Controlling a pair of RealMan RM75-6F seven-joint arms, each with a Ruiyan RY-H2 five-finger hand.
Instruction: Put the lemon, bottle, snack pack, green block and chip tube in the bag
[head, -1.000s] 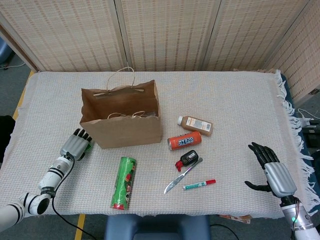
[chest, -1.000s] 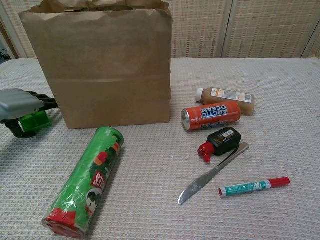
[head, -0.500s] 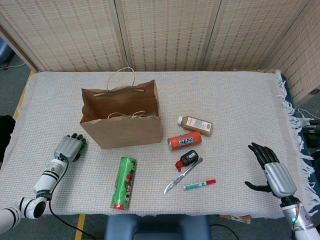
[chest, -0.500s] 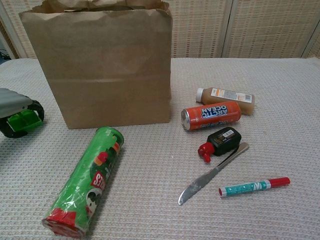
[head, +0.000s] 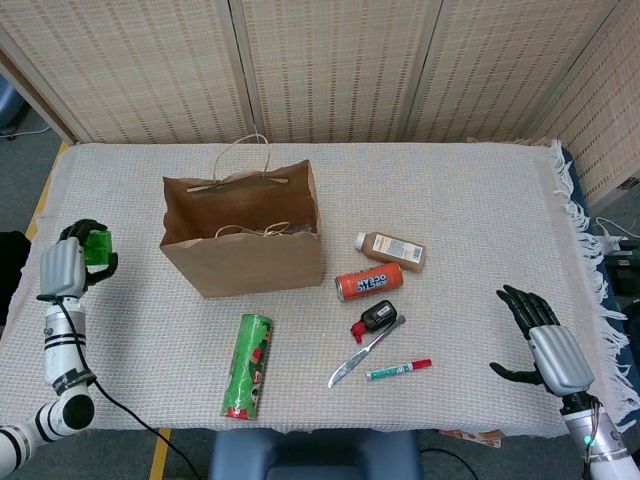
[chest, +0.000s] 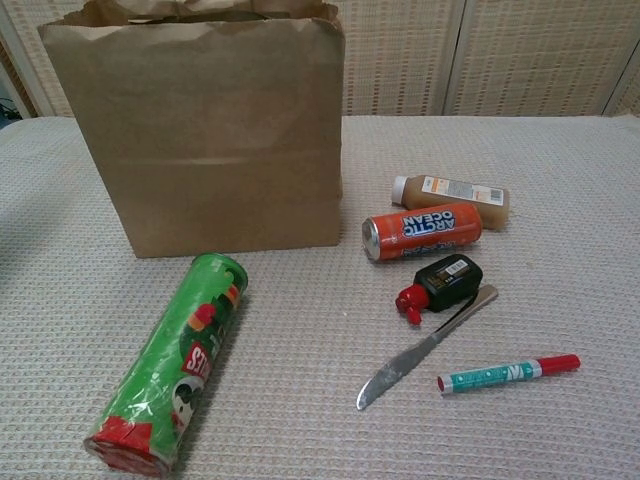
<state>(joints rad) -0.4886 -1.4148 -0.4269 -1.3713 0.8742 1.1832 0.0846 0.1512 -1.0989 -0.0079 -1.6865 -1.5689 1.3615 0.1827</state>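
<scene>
The open brown paper bag (head: 243, 237) is standing mid-table, while the left hand (head: 70, 264), raised left of it, is clamping fingers around the small, likely light and rigid green plastic block (head: 97, 247).

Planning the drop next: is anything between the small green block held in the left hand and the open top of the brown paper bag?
Nothing visible does. The left hand holds the small green block at the table's left edge, and only bare woven tablecloth lies between it and the brown paper bag, whose top is open.
</scene>
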